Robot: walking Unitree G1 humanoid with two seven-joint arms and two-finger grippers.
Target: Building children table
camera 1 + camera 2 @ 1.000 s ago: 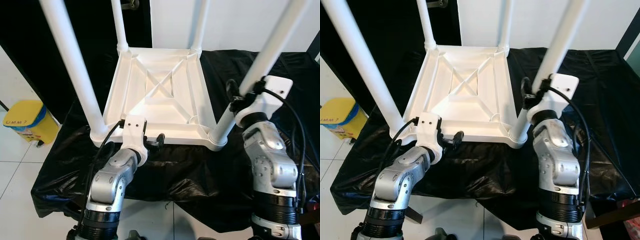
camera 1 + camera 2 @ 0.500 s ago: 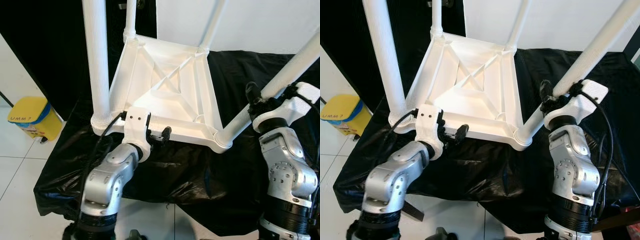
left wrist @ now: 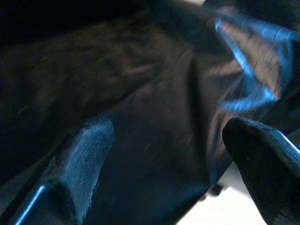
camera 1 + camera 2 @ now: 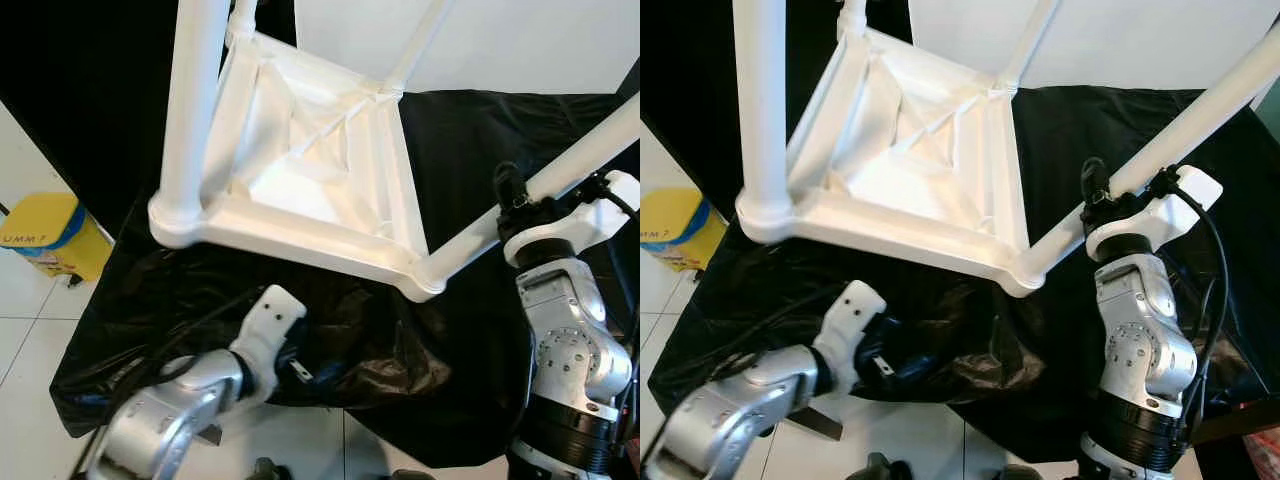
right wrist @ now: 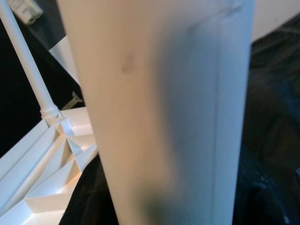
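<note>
The white table stood upside down and tilted on the black sheet covering the surface, its left side raised, legs pointing up. The right tool was clenched around the near-right leg, partway up from its socket. The left tool hung below the table's edge, released, fingers spread over the sheet and holding nothing. The table looked like stiff, hollow moulded plastic, probably light but bulky and smooth enough to slip. A hold low on a leg, by the corner socket, or on the ribbed rim, would likely steer it best.
</note>
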